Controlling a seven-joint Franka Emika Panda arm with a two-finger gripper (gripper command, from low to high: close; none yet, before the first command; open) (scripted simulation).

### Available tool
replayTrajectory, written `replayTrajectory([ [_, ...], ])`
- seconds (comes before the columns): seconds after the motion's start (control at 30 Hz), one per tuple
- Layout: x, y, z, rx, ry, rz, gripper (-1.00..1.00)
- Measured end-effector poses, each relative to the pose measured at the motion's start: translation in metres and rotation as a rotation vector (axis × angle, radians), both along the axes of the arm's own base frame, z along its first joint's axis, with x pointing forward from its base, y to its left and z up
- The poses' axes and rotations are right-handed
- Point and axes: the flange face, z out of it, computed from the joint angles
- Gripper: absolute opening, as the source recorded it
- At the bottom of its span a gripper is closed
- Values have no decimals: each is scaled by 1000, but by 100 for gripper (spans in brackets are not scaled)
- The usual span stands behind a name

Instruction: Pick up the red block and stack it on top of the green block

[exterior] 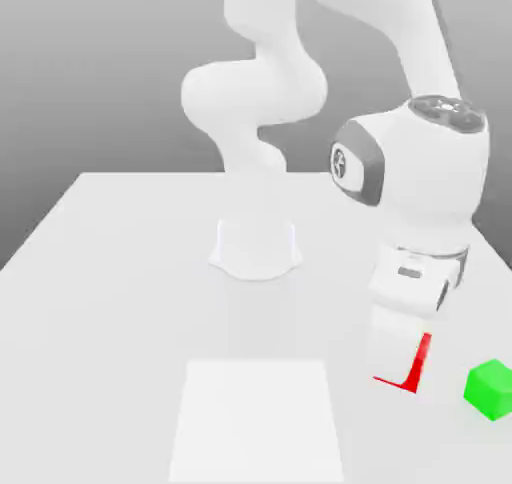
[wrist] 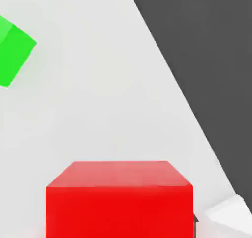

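At the lower right of the exterior view, the white two-finger gripper stands low over the pale matte table, and the small bright red cube shows as a sliver past its near side; I cannot tell whether the fingers are closed on it. The small bright green cube rests on the table just beside it toward the exterior view's right, apart, with bare surface between. A flat white rectangular patch lies at lower centre. The hand view shows the red cube close and the green cube apart. One red cube, one green cube, one patch.
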Motion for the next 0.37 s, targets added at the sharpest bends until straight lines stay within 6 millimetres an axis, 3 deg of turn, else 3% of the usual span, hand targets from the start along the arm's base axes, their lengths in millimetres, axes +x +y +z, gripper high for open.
replayTrajectory([
  [0.07,-20,49,5,2,1,115,-100],
  [0.1,-27,63,1,2,2,147,-100],
  [0.23,-33,75,-47,3,2,177,-100],
  [0.27,-34,76,-54,3,2,178,100],
  [0.37,-34,76,-54,3,2,178,100],
])
